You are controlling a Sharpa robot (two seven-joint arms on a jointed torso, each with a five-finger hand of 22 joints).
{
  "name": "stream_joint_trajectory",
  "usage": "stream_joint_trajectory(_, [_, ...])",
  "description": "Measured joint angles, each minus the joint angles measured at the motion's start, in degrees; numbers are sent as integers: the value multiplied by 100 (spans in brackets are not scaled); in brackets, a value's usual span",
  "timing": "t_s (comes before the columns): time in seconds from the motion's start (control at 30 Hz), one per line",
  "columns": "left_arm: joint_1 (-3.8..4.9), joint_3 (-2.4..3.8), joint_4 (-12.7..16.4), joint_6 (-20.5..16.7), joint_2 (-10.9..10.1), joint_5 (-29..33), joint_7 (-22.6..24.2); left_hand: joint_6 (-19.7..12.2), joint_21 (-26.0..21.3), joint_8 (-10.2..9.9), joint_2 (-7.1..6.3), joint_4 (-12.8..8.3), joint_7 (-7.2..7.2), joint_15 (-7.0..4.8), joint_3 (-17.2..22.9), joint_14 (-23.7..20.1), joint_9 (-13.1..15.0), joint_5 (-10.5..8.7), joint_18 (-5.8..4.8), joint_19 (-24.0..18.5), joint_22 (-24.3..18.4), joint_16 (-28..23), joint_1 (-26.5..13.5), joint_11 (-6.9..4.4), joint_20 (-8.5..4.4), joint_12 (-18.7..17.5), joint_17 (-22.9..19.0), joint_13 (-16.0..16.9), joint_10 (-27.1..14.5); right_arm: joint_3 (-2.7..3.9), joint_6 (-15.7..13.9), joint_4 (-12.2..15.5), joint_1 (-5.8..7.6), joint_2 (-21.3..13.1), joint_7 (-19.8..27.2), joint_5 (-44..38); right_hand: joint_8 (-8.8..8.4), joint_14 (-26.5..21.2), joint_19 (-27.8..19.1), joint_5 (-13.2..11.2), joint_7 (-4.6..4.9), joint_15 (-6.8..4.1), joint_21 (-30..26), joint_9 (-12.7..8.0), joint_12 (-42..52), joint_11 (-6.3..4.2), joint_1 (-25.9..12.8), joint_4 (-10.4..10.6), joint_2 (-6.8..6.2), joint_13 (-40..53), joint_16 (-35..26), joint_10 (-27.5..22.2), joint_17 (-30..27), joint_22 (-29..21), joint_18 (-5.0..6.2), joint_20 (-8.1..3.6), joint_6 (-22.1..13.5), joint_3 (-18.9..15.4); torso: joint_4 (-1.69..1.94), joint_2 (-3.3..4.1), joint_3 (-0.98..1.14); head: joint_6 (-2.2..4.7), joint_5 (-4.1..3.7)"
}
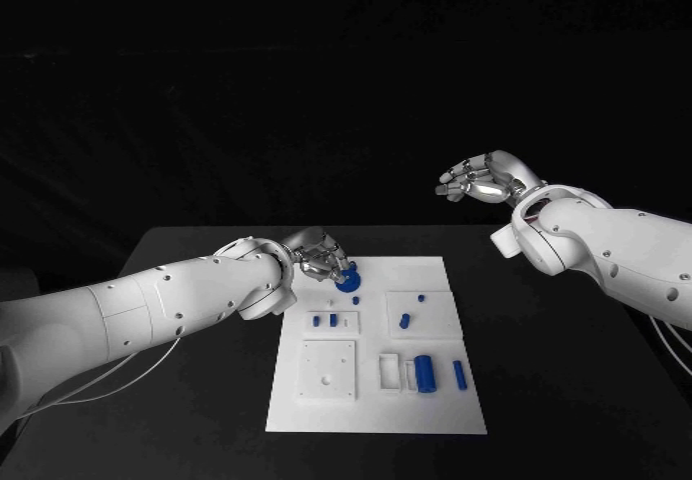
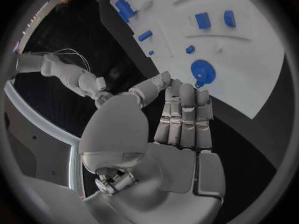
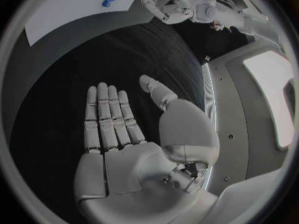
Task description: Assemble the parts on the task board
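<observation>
Near the far left corner of the white rectangular task board (image 1: 378, 345), a round blue disc-shaped part (image 1: 349, 279) with a small tab is seen lying flat, just beyond the fingertips of the left robot hand (image 1: 317, 255), whose fingers are held straight and pressed together, gripping nothing. The disc is judged far nearer to this hand than to the right robot hand (image 1: 482, 178), which is raised well beyond the black surface (image 1: 577, 390) with loosely curled fingers holding nothing. Small blue pegs (image 1: 405, 321) are seated in shallow white trays mid-board, and a larger blue cylinder (image 1: 426, 373) lies toward the near edge, its long axis running near to far.
</observation>
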Motion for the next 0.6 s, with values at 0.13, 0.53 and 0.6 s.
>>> stream_joint_trajectory(0.13, [-31, -90, -194, -164, 189, -589, 342, 5, -26, 0, -10, 1, 7, 39, -1, 20, -102, 80, -29, 0, 16, -40, 71, 72, 0, -378, -5, -140, 23, 0, 3, -1, 0, 16, 3, 3, 0, 0, 0, 0, 0, 0, 0, 0, 0, 0, 0, 0, 0, 0, 0, 0, 0, 0, 0, 0, 0, 0, -4, 2, 0, 26, -9])
stream_joint_trajectory(0.53, [-146, -186, -575, -325, 588, -2277, 618, 6, 24, -67, -201, 15, 8, 126, -94, 220, -273, -58, 27, 199, 93, 135, 100, 125, -30, -949, 91, -295, 78, 0, 8, 4, -1, 29, 7, 8, 0, 0, -21, 23, 0, 0, 1, -5, 0, 0, 0, 0, 0, -12, 0, 0, 0, 1, 1, 21, 0, 0, -13, 8, 3, 60, -34])
stream_joint_trajectory(0.6, [-151, -228, -585, -310, 623, -2508, 619, 6, 44, -67, -231, 27, 8, 117, -107, 228, -294, -87, 55, 222, 106, 178, 69, 141, -52, -1017, 113, -312, 95, 0, 8, 9, -1, 33, 7, 8, 0, 0, -21, 29, 0, 0, 1, -5, 0, 0, 0, 16, 0, -15, 0, 0, 0, 1, 0, 21, 0, -16, -14, 10, 3, 61, -37])
